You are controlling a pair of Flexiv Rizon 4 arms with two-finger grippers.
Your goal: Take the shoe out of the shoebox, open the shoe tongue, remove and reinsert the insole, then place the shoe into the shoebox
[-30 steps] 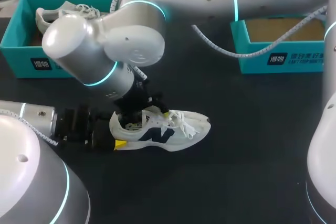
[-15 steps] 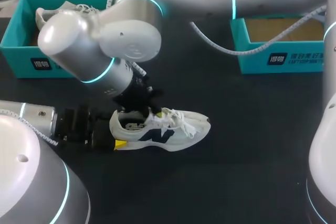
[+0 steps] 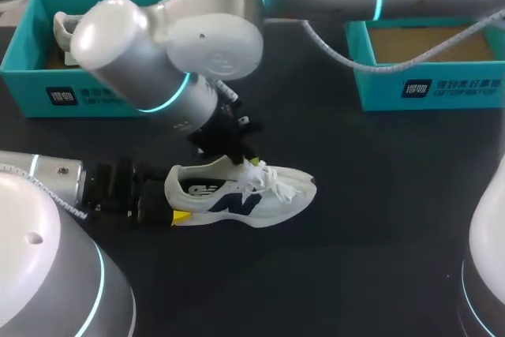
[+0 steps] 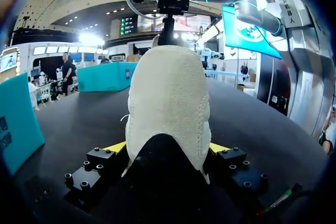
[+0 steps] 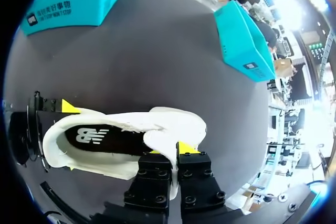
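Observation:
A white shoe (image 3: 245,195) with a dark side logo lies on its sole on the black table, toe to the right. My left gripper (image 3: 173,199) holds its heel (image 4: 168,103), one yellow tip pressed against each side. My right gripper (image 3: 251,163) comes down from above onto the laces end of the opening. Its fingers (image 5: 169,150) are shut on the white tongue (image 5: 160,141), which is pinched between the yellow tips. The dark insole (image 5: 100,137) with a white mark lies inside the shoe.
A teal shoebox (image 3: 31,84) at the back left holds a second pale shoe (image 3: 75,25). Another teal box (image 3: 426,84) stands at the back right. My right arm's big elbow (image 3: 158,61) hangs over the table's middle left.
My right gripper has moved from over the shoe's opening toward the laces, and its fingers have shut on the tongue. The left gripper and the shoe stayed in place.

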